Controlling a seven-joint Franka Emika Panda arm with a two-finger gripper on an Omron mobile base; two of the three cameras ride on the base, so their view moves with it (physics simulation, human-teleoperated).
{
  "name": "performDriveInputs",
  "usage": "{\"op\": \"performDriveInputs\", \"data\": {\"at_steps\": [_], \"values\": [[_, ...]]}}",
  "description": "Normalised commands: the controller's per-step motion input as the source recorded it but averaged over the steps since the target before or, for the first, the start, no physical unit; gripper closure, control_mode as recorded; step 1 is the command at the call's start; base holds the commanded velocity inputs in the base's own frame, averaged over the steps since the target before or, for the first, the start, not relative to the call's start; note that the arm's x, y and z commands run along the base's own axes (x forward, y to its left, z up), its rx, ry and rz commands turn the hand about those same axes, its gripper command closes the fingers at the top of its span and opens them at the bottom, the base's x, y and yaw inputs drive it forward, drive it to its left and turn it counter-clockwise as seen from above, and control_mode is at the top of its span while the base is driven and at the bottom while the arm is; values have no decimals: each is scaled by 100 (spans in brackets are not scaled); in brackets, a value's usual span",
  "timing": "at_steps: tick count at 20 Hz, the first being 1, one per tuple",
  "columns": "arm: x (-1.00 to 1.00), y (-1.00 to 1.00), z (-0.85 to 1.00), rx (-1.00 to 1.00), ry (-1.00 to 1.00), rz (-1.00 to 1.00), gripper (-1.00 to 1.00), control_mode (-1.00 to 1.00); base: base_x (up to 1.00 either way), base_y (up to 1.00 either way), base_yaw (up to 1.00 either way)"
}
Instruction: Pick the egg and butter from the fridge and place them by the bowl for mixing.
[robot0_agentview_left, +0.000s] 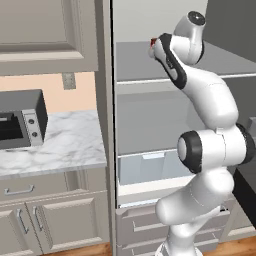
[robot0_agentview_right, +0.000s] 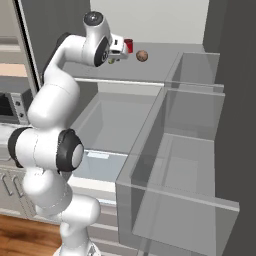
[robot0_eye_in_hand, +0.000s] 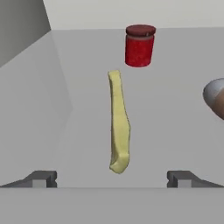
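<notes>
The fridge (robot0_agentview_left: 150, 125) stands open and my arm reaches onto its top shelf (robot0_agentview_right: 165, 65). The butter (robot0_eye_in_hand: 119, 127), a slim olive-yellow stick, lies lengthwise on that shelf straight ahead of my gripper (robot0_eye_in_hand: 112, 179). The gripper is open, its tips wide apart on either side of the stick's near end and not touching it. The egg (robot0_eye_in_hand: 216, 101) lies to the right of the butter, cut by the hand view's edge. From the right base view the egg (robot0_agentview_right: 142, 55) rests just beyond my gripper (robot0_agentview_right: 120, 54). The bowl is out of view.
A red can (robot0_eye_in_hand: 140, 45) stands behind the butter on the same shelf. Below are a lower shelf and a translucent drawer (robot0_agentview_left: 147, 167). The fridge door's clear bins (robot0_agentview_right: 190, 150) jut out on the right. A marble counter (robot0_agentview_left: 70, 145) with a microwave (robot0_agentview_left: 20, 120) lies left.
</notes>
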Motion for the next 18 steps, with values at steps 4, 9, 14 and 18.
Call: {"op": "performDriveInputs", "data": {"at_steps": [4,9,14,18], "values": [[26,-6,5,2,1,0,-100,-100,0,0,0],[21,0,0,1,5,0,-100,-100,0,0,0],[18,0,-11,0,8,1,-100,-100,0,0,0],[27,0,-12,0,5,0,-100,-100,0,0,0]]}}
